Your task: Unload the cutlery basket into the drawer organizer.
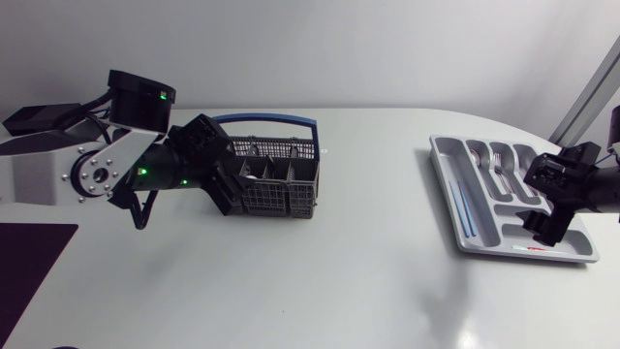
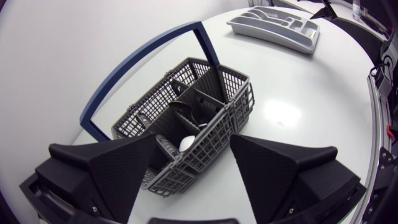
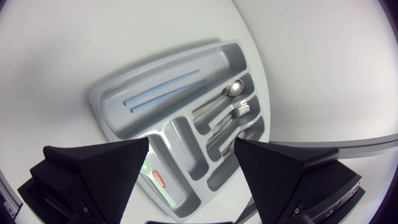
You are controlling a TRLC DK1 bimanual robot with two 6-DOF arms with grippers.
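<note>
Your left tool (image 2: 193, 144), wide open and empty, sits at the near end of the basket (image 2: 208, 90) on the desk (image 1: 339, 291), so closing could catch mesh rather than the cutlery (image 2: 186, 143) and tip it, while your right tool (image 3: 191, 146) hangs open and empty over the organizer (image 3: 102, 93).

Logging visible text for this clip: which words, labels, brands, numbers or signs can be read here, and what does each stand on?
Red sticker on the drawer organizer: pale print, too small and blurred to read in any view.
Cutlery basket: no text visible.
Nothing else in view carries readable text.
</note>
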